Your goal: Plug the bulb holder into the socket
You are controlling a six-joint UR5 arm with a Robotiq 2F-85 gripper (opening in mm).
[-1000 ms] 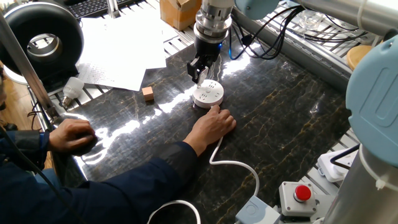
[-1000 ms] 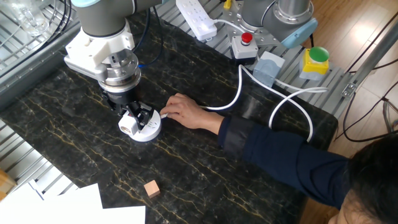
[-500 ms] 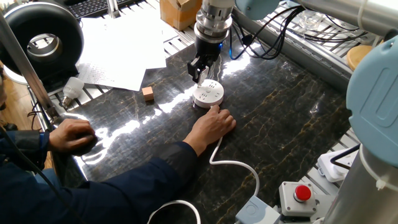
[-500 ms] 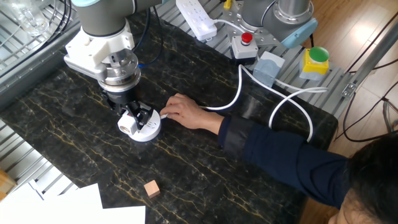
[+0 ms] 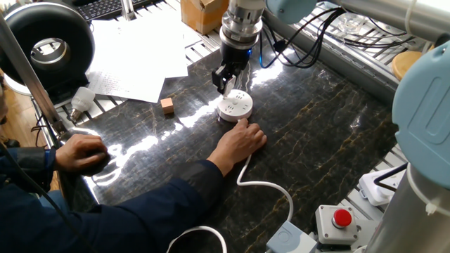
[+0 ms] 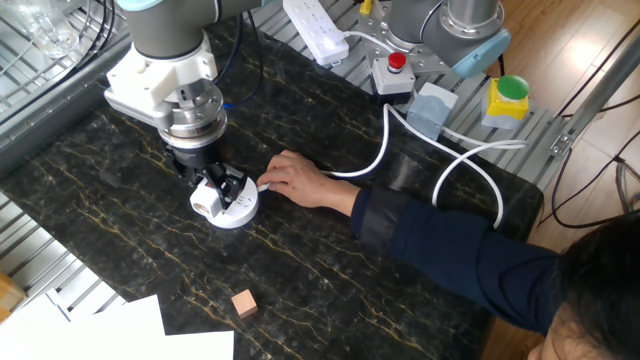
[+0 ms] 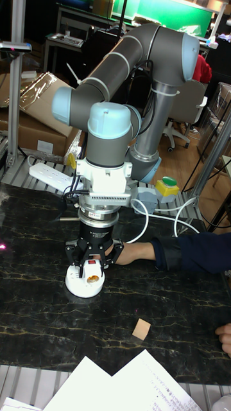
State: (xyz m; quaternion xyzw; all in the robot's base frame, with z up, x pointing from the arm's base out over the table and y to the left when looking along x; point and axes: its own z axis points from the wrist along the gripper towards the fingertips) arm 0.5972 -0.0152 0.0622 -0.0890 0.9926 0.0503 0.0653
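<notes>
The socket (image 5: pixel 235 107) (image 6: pixel 234 207) (image 7: pixel 82 286) is a round white disc lying on the dark marble table, its cord (image 5: pixel 271 188) trailing toward the front. My gripper (image 5: pixel 226 79) (image 6: pixel 211 193) (image 7: pixel 94 270) hangs straight down over the disc's edge, shut on the bulb holder (image 6: pixel 206 199) (image 7: pixel 94 271), a small white boxy piece with a red mark. The holder's underside rests on or just above the socket's top; I cannot tell which. A person's hand (image 5: pixel 242 138) (image 6: pixel 296 178) presses against the socket's side.
A tan wooden cube (image 5: pixel 167 105) (image 6: pixel 243 303) (image 7: pixel 141 329) and a white light bulb (image 5: pixel 83 99) lie to one side. Papers (image 5: pixel 130 56) cover the table's corner. A long power strip (image 6: pixel 314 28), an emergency-stop box (image 5: pixel 336 222) and the person's other hand (image 5: pixel 81 151) are near the edges.
</notes>
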